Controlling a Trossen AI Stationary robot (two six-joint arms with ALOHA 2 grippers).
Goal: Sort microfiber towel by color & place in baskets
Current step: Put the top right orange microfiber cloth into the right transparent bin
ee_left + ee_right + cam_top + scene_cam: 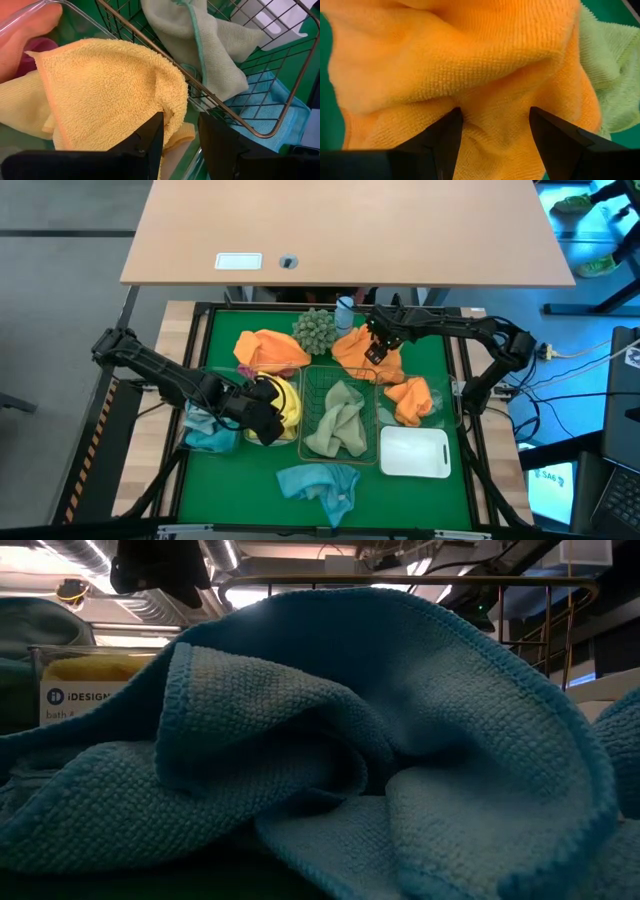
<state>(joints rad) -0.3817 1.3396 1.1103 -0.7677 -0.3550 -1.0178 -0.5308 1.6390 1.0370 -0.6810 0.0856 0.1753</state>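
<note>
Right gripper [492, 142] hangs open, holding nothing, over a loose orange towel [366, 350] at the mat's back; soft, light and limp, it should lift best pinched at a raised fold.

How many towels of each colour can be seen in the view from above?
orange towels: 3
blue towels: 2
yellow towel: 1
green towel: 1
Total: 7

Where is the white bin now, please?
In the high view, the white bin sits on the table's near right part, beside the wire-mesh basket, just below an orange towel.
</note>
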